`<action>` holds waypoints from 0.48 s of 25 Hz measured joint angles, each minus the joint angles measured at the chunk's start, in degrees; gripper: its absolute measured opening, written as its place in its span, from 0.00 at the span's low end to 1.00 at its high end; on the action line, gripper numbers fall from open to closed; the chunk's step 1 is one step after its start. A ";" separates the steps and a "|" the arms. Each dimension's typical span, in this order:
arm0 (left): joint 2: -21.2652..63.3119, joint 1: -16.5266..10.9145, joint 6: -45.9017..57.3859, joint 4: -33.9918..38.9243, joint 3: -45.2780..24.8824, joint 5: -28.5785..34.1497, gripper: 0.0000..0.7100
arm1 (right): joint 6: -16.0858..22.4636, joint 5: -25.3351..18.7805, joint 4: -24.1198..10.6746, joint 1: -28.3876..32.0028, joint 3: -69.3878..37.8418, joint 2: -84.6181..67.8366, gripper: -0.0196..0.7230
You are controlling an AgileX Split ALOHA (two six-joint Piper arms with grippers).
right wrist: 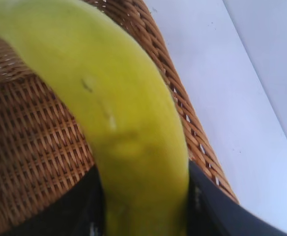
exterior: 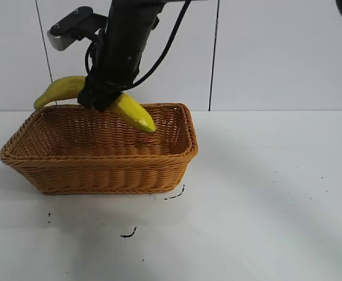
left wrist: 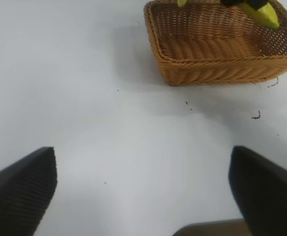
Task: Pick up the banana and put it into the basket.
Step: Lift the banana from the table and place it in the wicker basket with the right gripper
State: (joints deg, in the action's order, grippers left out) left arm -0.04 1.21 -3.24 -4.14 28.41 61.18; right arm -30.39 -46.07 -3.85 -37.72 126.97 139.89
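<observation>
Exterior view: right hand [exterior: 103, 96] is gripping the banana [exterior: 133, 112] mid-length, holding it tilted above the basket [exterior: 101, 170] on the counter [exterior: 264, 205]; left hand [left wrist: 143, 196] is resting released.

We see a white table [exterior: 264, 193] carrying the wicker basket [exterior: 101, 167], which sits flat on it toward the exterior view's left. A few small dark specks [exterior: 129, 234] lie on the surface just beside the basket's front.

Basket [exterior: 101, 167] sits at the table's [exterior: 264, 205] left — banana [exterior: 133, 113] held above its rear interior, one end beyond the back-left rim.
</observation>
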 joint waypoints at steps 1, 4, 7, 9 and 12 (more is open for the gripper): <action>0.00 0.00 0.00 0.00 0.00 0.00 0.97 | 0.00 0.26 -0.12 0.00 0.00 0.60 0.43; 0.00 0.00 0.00 0.00 0.00 0.00 0.97 | 0.00 0.60 -0.23 0.17 0.00 2.51 0.43; 0.00 0.00 0.00 0.00 0.00 0.00 0.97 | 0.00 0.60 -0.31 0.68 -0.91 3.65 0.43; 0.00 0.00 0.00 0.00 0.00 0.00 0.97 | 0.00 0.66 -0.32 0.99 -0.92 3.91 0.43; 0.00 0.00 0.00 0.00 0.00 0.00 0.97 | 0.00 0.66 -0.45 1.30 -0.92 3.91 0.43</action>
State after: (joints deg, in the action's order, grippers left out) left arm -0.04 1.21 -3.24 -4.14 28.41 61.18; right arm -30.39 -45.41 -4.30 -36.42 126.05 143.80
